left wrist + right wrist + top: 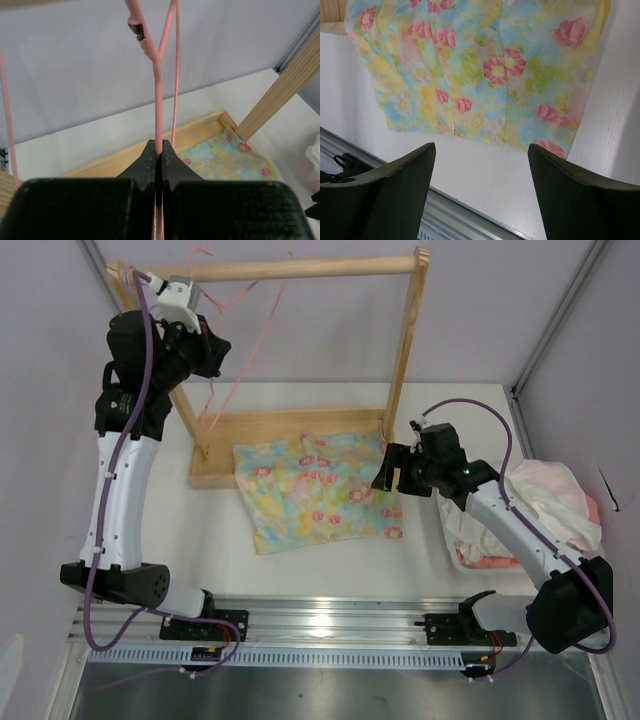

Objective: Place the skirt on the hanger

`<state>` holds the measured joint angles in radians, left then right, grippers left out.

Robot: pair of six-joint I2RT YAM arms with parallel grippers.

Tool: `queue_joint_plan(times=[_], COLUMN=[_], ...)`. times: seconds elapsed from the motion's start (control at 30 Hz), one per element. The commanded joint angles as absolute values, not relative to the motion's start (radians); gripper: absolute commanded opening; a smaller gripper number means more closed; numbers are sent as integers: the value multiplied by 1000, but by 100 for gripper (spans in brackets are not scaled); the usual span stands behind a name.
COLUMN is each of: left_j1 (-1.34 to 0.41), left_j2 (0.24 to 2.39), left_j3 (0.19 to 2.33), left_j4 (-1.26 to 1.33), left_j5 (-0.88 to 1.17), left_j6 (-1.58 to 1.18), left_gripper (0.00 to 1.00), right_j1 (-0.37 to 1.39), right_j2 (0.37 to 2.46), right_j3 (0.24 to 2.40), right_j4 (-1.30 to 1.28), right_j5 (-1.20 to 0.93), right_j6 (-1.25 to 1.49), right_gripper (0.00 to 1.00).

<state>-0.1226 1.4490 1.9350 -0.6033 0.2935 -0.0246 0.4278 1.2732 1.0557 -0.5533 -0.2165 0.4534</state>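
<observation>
The skirt [315, 490] lies flat on the white table in front of the wooden rack; it also shows in the left wrist view [225, 157] and the right wrist view [480, 65]. The pink hanger [252, 340] hangs tilted below the rack's top rod. My left gripper [218, 345] is raised high at the rack's left end, shut on the hanger's wire [159, 100] between its fingertips [152, 155]. My right gripper [392, 472] is open and empty, hovering by the skirt's right edge; the skirt's hem lies just beyond its fingers [410, 170].
A wooden rack with a top rod [300, 267], a right post [405, 350] and a base board [290, 425] stands behind the skirt. A heap of white and pink clothes [545, 500] lies at the right. A metal rail [330, 625] runs along the near edge.
</observation>
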Motion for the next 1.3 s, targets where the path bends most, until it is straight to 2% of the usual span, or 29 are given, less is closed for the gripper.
queue_joint_plan(times=[0.0,0.6,0.8,1.0,1.27], left_j1=[-152,-382,-521,-652,-745], left_j2=[1425,1298,1224,1212,1278], left_j3=[1855,1379,1186,973,873], left_j4=[-588,-640,-545,-405,-296], left_j5=[371,502,517,563,563], left_j6=[-6,104,115,71,8], left_gripper=[0,0,0,0,0], right_j1=[428,449,442,475,566], right_j2=[1235,1135,1105,1032,976], right_j3=[1094,1115,1097,1028,865], right_j4=[-546,-477,-541,-583,-598], right_j5=[-230,-287,-181,-170,-86], right_j6=[433,382,394,439,528], right_gripper=[82,82,82,80,67])
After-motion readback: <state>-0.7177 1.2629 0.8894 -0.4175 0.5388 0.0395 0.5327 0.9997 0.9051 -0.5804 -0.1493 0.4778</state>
